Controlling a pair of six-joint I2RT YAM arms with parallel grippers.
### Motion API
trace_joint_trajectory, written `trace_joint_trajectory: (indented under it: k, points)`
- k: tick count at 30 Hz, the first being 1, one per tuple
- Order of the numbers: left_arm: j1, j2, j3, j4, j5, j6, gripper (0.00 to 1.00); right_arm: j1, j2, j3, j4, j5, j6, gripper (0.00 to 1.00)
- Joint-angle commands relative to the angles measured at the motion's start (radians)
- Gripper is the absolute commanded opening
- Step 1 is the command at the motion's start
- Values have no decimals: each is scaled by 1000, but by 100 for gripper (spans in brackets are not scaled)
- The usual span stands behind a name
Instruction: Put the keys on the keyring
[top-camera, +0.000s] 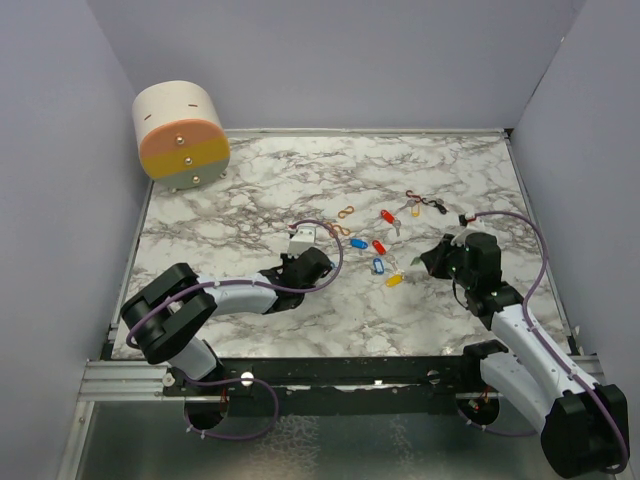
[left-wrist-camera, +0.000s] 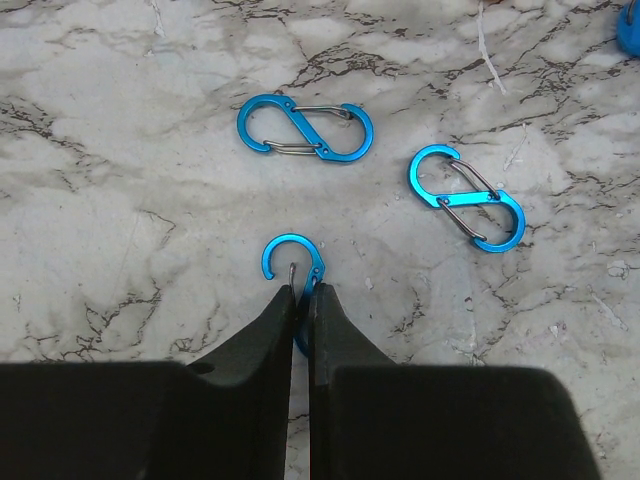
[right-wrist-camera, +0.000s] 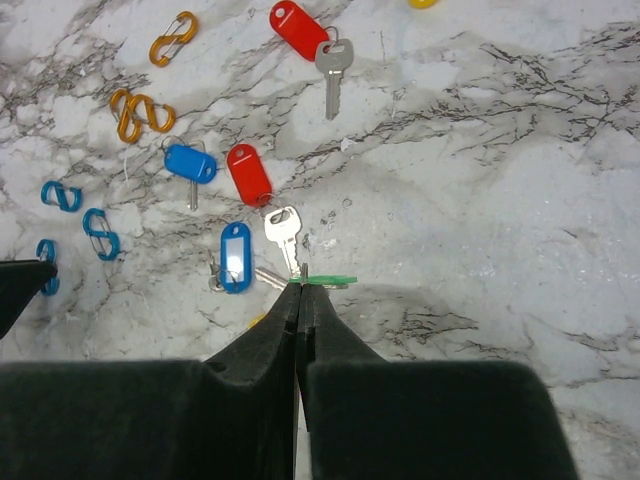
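Observation:
In the left wrist view my left gripper (left-wrist-camera: 301, 290) is shut on a blue figure-eight clip keyring (left-wrist-camera: 293, 262); only the clip's upper loop shows above the fingertips. My right gripper (right-wrist-camera: 300, 290) is shut on a green key tag (right-wrist-camera: 330, 280), which is seen edge-on. Other keys lie beyond it: a red tag (right-wrist-camera: 249, 174) with a silver key (right-wrist-camera: 283, 228), a solid blue tag (right-wrist-camera: 190, 163), a windowed blue tag (right-wrist-camera: 236, 256), and a farther red tag (right-wrist-camera: 298, 28). From above, the left gripper (top-camera: 318, 262) and the right gripper (top-camera: 425, 262) flank the key cluster (top-camera: 378, 255).
Two more blue clips (left-wrist-camera: 305, 128) (left-wrist-camera: 466, 185) lie on the marble beyond the left gripper. Orange clips (right-wrist-camera: 173, 38) (right-wrist-camera: 140, 113) rest left of the keys. A cream and orange cylinder box (top-camera: 182, 135) stands at the back left. Grey walls enclose the table.

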Motion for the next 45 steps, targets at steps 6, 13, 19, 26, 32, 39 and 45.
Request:
trace_joint_trajectory:
  k: [6,13,19,26,32,39,45]
  points:
    - [5,6,8,-91,33,39,0,107,4,21,64,-93,-74,1]
    - [-1,-53,84,-93,72,87,0,294,71,67,83,7,-120,1]
    - [-37,-69,175,-92,104,132,0,391,125,85,120,44,-146,1]
    - [-78,-37,259,-82,142,147,0,494,193,101,158,99,-181,1]
    - [-118,-2,293,-71,153,145,0,549,209,97,191,132,-190,1]
    - [-160,14,289,-53,164,134,0,557,191,86,195,151,-195,1]
    - [-178,28,300,-42,173,133,0,558,185,83,192,152,-195,1]
